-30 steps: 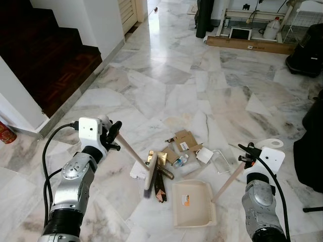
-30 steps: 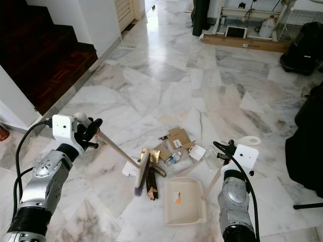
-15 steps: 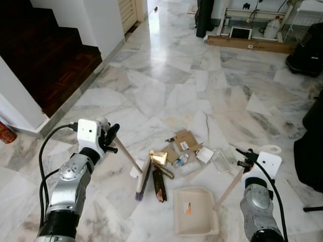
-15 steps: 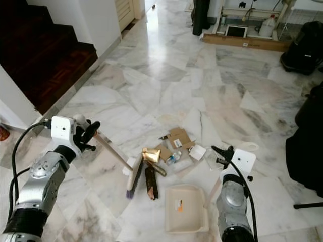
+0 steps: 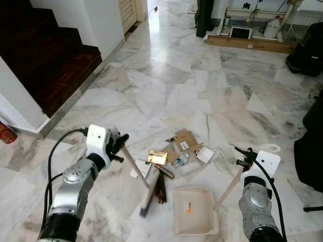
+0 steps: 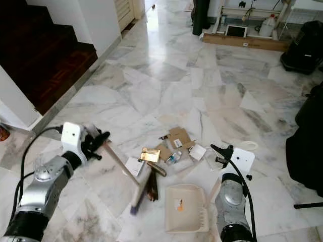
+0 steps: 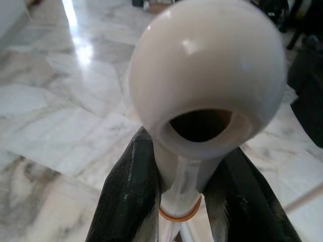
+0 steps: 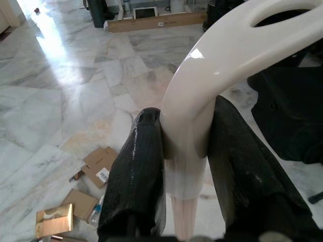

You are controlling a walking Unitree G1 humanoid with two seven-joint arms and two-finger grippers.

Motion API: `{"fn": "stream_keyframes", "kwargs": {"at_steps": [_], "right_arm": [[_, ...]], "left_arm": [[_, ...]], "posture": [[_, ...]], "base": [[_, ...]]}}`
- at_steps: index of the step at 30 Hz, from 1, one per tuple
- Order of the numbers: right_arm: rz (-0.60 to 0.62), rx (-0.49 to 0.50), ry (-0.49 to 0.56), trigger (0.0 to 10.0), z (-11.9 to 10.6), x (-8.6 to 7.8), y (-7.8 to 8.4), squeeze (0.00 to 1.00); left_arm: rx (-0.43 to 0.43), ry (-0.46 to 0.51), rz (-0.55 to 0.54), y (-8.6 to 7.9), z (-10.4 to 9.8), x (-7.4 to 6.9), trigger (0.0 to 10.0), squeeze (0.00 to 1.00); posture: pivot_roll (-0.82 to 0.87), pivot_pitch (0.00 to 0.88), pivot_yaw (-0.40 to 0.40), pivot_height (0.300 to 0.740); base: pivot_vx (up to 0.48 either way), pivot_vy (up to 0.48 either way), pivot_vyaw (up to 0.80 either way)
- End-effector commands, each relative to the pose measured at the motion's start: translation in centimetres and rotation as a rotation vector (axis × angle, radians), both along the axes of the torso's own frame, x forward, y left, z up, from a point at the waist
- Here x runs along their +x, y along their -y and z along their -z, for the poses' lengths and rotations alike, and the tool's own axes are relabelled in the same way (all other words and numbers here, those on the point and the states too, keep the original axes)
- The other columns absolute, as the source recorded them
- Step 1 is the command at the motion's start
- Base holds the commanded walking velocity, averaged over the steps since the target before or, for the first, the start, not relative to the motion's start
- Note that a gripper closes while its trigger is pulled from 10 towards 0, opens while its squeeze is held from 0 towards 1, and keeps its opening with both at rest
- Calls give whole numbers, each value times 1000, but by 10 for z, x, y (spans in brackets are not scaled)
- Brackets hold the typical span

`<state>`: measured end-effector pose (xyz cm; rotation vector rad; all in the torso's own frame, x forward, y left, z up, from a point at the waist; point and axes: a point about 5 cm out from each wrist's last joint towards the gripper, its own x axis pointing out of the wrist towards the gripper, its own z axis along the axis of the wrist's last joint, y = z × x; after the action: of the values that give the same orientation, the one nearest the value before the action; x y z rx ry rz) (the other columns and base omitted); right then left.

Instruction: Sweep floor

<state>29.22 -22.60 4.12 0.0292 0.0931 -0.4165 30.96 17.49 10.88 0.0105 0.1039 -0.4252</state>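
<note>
My left gripper (image 5: 119,146) is shut on the cream handle of a small broom (image 5: 135,174) whose bristled head (image 5: 147,195) rests on the marble floor, left of the dustpan. My right gripper (image 5: 243,159) is shut on the handle (image 5: 228,188) of a cream dustpan (image 5: 196,218) lying flat on the floor in front of me. Between them lies a litter pile: cardboard pieces (image 5: 183,139), a gold box (image 5: 157,158), a small plastic bottle (image 5: 180,160), white paper (image 5: 205,155) and a dark wrapper (image 5: 160,188). The left wrist view shows the broom's rounded handle end (image 7: 204,75) between black fingers (image 7: 128,194).
A dark wooden staircase (image 5: 45,55) rises at the left behind a white wall. A long cardboard box (image 5: 250,44), a white jug (image 5: 273,27) and black bags (image 5: 306,53) stand at the far right. A dark object (image 5: 310,151) sits close on my right.
My left arm has drawn the broom's head back toward me. The dustpan and my right gripper have stayed in place.
</note>
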Motion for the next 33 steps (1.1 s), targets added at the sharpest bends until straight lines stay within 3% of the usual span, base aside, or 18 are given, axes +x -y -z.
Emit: {"fn": "stream_keyframes", "kwargs": {"at_steps": [1, 8, 21, 29, 33], "right_arm": [[1, 1, 1, 10000, 1, 0, -1, 0], [-3, 2, 3, 10000, 1, 1, -2, 0], [-4, 1, 6, 10000, 0, 2, -1, 0], [-7, 6, 2, 10000, 1, 2, -3, 0], [-6, 7, 2, 10000, 1, 2, -2, 0]], "left_arm": [[-1, 34, 24, 1, -9, 0, 10000, 0], [-112, 6, 67, 9, -13, -2, 10000, 0], [-197, -40, 146, 20, -14, -7, 10000, 0], [-262, -23, 138, 17, -25, -5, 10000, 0], [-279, 36, 117, 14, -39, -1, 10000, 0]], "posture": [[64, 109, 60, 740], [63, 107, 58, 740], [61, 106, 57, 740], [66, 102, 57, 740], [67, 102, 58, 740]], "base": [[0, 0, 0], [0, 0, 0], [0, 0, 0], [0, 0, 0], [0, 0, 0]]}}
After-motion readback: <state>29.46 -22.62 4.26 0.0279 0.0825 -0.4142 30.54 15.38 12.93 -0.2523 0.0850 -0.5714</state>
